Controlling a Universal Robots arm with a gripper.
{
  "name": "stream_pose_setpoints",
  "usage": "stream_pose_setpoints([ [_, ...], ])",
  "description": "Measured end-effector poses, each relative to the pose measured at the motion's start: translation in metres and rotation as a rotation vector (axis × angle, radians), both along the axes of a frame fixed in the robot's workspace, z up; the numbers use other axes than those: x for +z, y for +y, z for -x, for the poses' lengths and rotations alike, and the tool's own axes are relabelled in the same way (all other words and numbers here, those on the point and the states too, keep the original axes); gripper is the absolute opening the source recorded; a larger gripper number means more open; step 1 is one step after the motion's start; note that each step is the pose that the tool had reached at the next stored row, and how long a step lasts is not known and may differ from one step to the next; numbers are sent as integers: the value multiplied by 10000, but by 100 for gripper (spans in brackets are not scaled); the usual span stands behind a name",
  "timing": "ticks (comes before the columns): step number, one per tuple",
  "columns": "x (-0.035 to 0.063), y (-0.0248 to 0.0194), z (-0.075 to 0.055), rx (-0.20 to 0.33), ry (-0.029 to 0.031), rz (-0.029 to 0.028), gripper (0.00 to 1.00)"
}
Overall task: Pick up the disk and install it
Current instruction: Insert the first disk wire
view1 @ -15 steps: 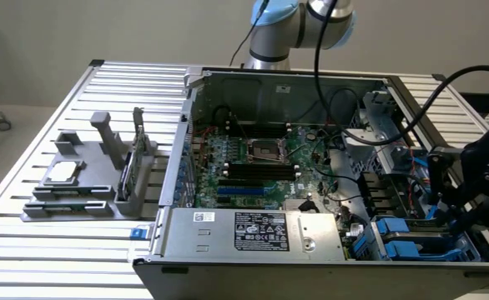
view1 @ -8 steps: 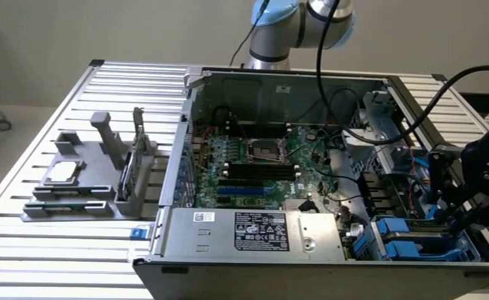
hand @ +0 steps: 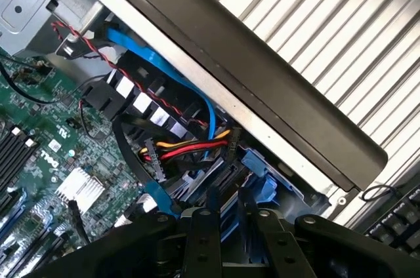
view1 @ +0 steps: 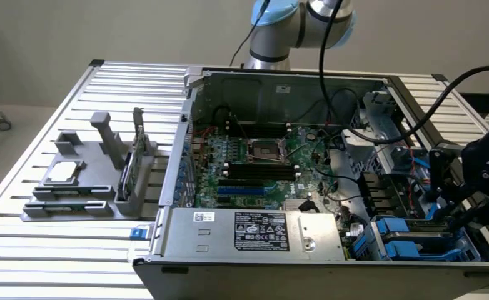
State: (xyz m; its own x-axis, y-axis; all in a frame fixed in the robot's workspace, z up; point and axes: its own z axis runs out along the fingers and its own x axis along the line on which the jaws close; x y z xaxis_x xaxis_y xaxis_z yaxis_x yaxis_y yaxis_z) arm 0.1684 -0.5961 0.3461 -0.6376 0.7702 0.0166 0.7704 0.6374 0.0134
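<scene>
Black gripper (view1: 457, 212) at four o'clock of open grey metal computer case (view1: 227, 275), beside blue-framed silver disk (view1: 404, 244), grasp cannot be told

a white dell logo (hand: 50, 155) on the green motherboard (hand: 39, 114); power supply label (view1: 261, 230) unreadable.

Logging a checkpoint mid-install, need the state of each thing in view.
case: on its side, side panel off, inside exposed
disk: sitting in the drive bay at the exterior view's right, not lifted clear
gripper: lowered over the drive bay, close to the disk; grip cannot be told
chip: flat on the grey fixture, outside the case
card: standing on edge in the fixture
</scene>
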Motion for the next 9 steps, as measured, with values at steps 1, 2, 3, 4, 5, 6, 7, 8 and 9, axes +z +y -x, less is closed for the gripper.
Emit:
stream_pose_setpoints([
  [1, -2, 0, -2, -68, 0, -36, 25],
  [2, -6, 0, -5, -136, 0, -76, 25],
  [3, -8, 0, -7, -202, 0, -114, 25],
  [4, -11, 0, -10, -269, 0, -156, 25],
  [5, -14, 0, -14, -333, 0, -195, 25],
  [6, -16, 0, -18, -392, 0, -233, 25],
  [7, -19, 0, -24, -445, 0, -270, 25],
  [8, -21, 0, -32, -490, 1, -309, 25],
  [9, -23, 0, -42, -529, 0, -351, 25],
])
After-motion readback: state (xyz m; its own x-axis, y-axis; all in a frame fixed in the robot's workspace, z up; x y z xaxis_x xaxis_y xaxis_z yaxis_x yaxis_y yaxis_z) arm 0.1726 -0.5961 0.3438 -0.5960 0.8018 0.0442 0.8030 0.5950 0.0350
